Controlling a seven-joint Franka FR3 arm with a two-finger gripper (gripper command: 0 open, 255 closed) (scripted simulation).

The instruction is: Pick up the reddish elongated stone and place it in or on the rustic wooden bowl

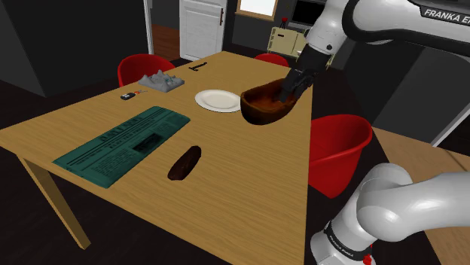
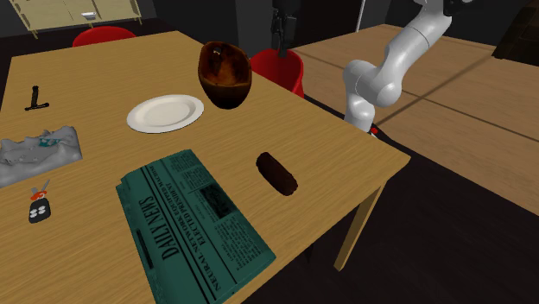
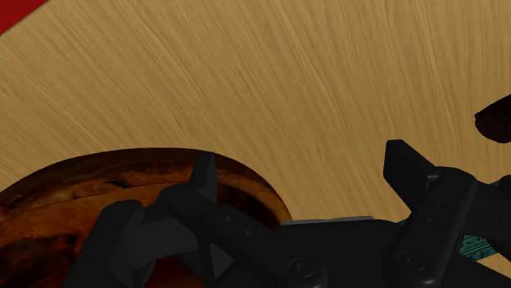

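On the tabletop (image 1: pixel 248 188), the dark reddish-brown stone (image 1: pixel 184 162) lies flat on the bare wood with nothing touching it, well apart from the tool (image 1: pixel 286 93). In the shoulder view the brown bowl (image 1: pixel 260 113) stands at about 1 o'clock from the stone, near the tabletop's right edge. A white plate (image 1: pixel 218 99) sits just beside the bowl at its 9 o'clock. A green newspaper (image 1: pixel 124 143) lies at the stone's 9 o'clock, close to it but apart. The arm reaches down so that the tool hangs at the bowl's rim, at about 2 o'clock on the bowl. In the wrist view its fingers (image 3: pixel 202 176) stand apart and open, gripping nothing. One is over the bowl's inside and the other over bare wood, and whether either touches the rim I cannot tell. A red chair (image 1: pixel 339 150) stands off the tabletop at the bowl's 4 o'clock. A grey lump (image 1: pixel 160 80) and a key fob (image 1: pixel 129 95) lie at about 10 o'clock from the plate.
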